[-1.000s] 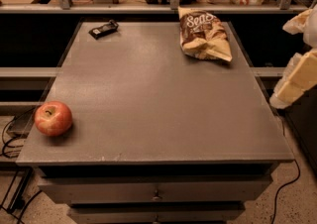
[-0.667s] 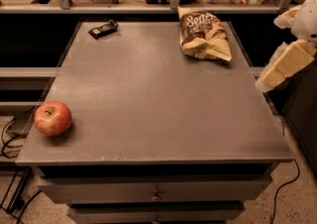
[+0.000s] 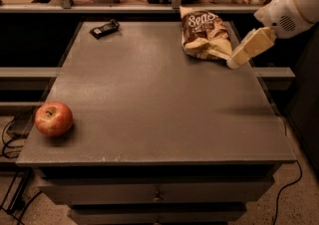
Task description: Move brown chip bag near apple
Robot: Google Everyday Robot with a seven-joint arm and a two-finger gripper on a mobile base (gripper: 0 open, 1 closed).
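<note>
Red apple (image 3: 53,118), one; brown chip bag (image 3: 203,32), one; end effector (image 3: 234,61) beside it

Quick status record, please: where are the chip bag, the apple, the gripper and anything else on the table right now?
brown chip bag: lying on the far right part of the table
apple: near left corner, well apart from the bag
gripper: low at the bag's near right corner; contact cannot be told
small black object: far left corner
task state: bag not yet near the apple
</note>
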